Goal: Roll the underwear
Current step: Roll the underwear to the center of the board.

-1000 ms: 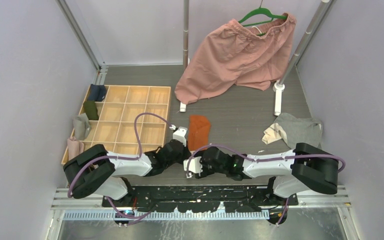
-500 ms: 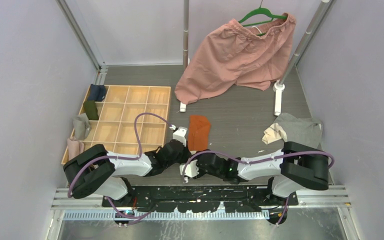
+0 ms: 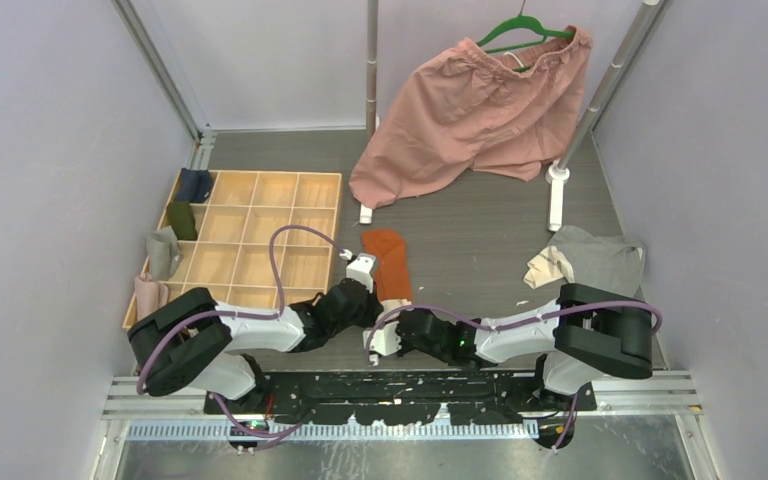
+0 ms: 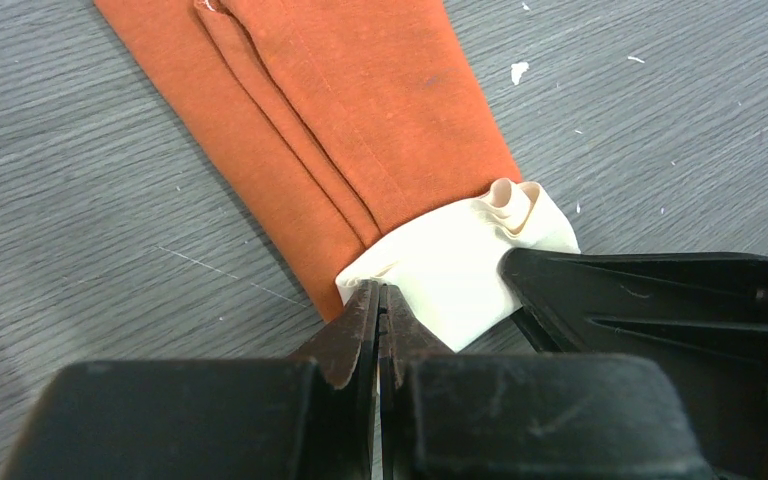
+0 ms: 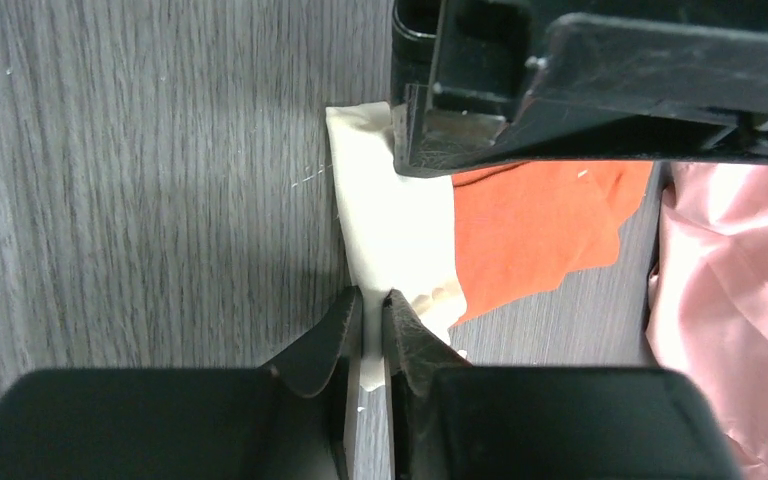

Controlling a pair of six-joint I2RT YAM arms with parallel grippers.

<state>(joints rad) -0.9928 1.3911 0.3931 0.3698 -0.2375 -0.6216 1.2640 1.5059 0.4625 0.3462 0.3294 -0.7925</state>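
The rust-orange underwear (image 3: pixel 388 262) lies as a narrow folded strip between my two arms, its cream-white waistband (image 4: pixel 455 262) at the near end. My left gripper (image 4: pixel 380 296) is shut on the band's left corner. Pinching the band's other end is my right gripper (image 5: pixel 372 303), also shut, with cream cloth showing between its fingers. In the top view the left gripper (image 3: pixel 372 297) and right gripper (image 3: pixel 397 310) meet at the strip's near end, tips mostly hidden. The grey underwear (image 3: pixel 595 258) lies crumpled at the right, untouched.
A wooden divided tray (image 3: pixel 250 240) with several rolled cloths along its left side stands at the left. Big pink shorts (image 3: pixel 475 110) hang on a green hanger at the back, draping onto the table. A rack post (image 3: pixel 371 100) and white foot (image 3: pixel 557 200) stand behind.
My right gripper closed onto the cream waistband and its arm drew nearer and leftward. The orange underwear shifted left and looks narrower. The left gripper stayed shut in place.
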